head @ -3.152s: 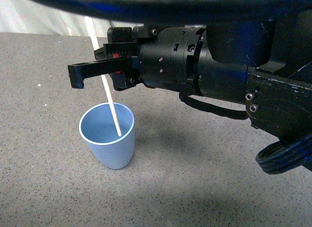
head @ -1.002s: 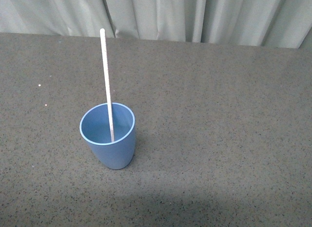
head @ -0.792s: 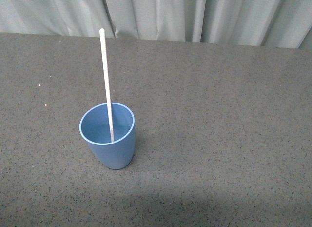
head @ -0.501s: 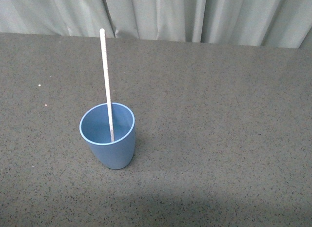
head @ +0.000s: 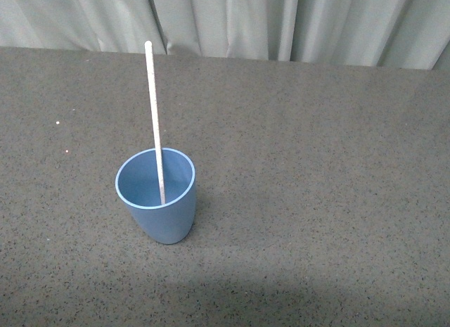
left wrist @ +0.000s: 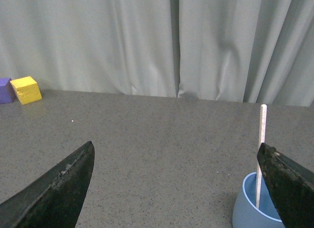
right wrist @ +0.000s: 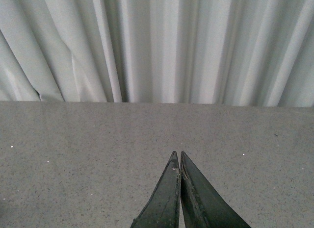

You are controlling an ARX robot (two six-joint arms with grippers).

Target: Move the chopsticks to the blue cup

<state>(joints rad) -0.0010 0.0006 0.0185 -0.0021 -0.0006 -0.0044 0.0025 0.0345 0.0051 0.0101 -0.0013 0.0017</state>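
The blue cup stands upright on the grey table, left of the middle in the front view. The cream chopstick stands in it, leaning against the rim and rising well above it. No arm shows in the front view. In the left wrist view my left gripper is open and empty; the cup with the chopstick stands beside one fingertip, partly hidden by it. In the right wrist view my right gripper is shut on nothing over bare table.
A grey curtain runs along the table's far edge. A yellow block and a purple block stand at the far edge in the left wrist view.
An arm that hung over the cup 3.2 s ago has left the front view. The chopstick stands free in the cup. The cup and chopstick have not moved in the last second.
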